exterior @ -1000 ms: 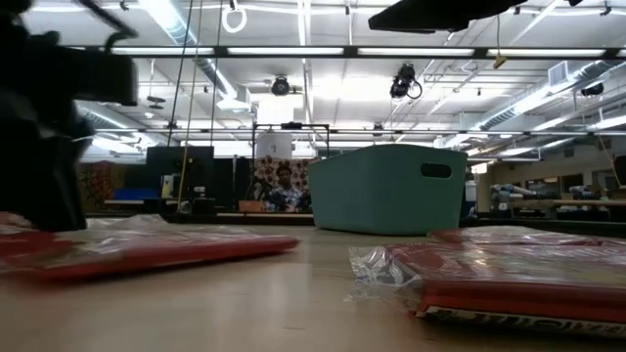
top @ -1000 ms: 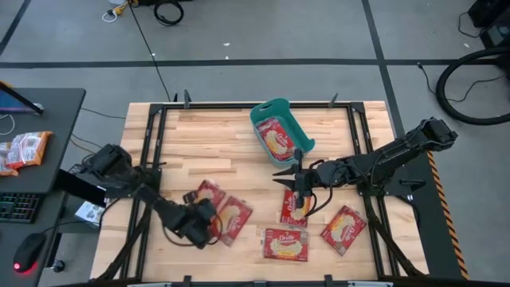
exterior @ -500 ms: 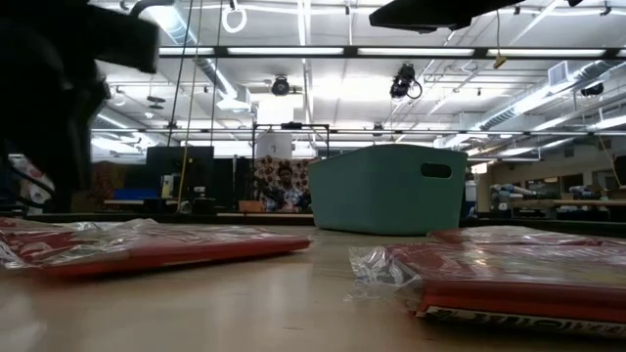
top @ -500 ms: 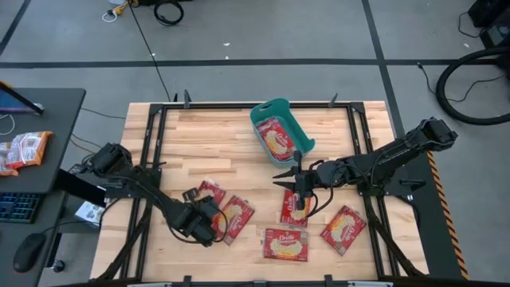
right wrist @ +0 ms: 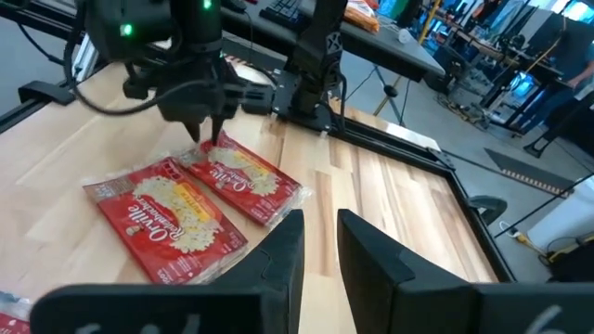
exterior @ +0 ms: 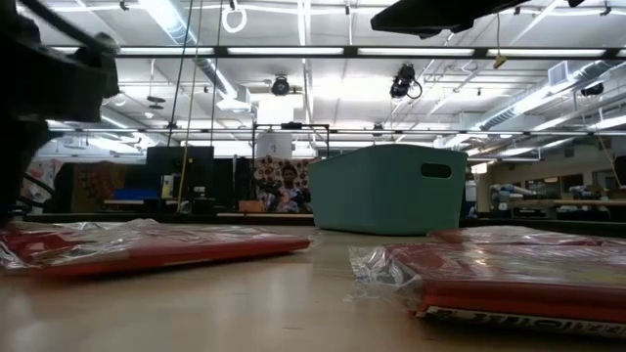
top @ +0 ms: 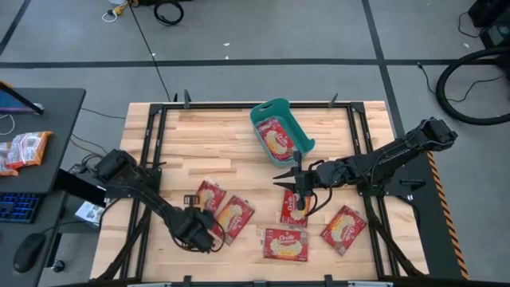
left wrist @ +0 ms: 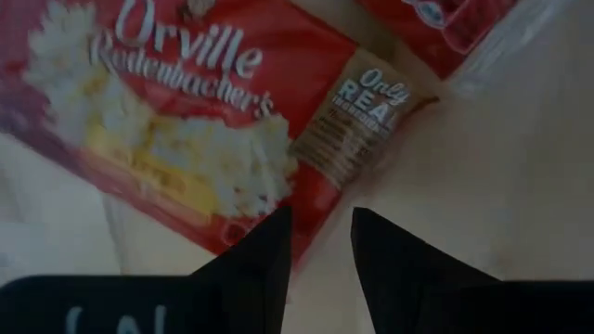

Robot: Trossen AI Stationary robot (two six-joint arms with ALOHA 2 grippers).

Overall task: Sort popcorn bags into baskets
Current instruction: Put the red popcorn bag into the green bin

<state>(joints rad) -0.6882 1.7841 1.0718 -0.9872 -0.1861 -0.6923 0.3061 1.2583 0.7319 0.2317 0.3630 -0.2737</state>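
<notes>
Left pincer [top: 209, 236] down over the packet pair, right pincer [top: 300, 194] over a third packet.

Left: fingers slightly parted, gripping nothing, tips at the near corner of a popcorn bag [top: 233, 218] that lies against a second bag [top: 209, 194] on the worktop [top: 207, 143]. Right: fingers a narrow gap apart, nothing between them, above another bag [top: 293, 207]. Two more bags [top: 285, 244] [top: 344, 228] lie near the front edge. Teal tub [top: 280, 125] at the back holds one bag [top: 275, 135].

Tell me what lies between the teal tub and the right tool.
Nothing: in the high view only bare wooden tabletop separates the teal plastic tub from the right tool.
</notes>
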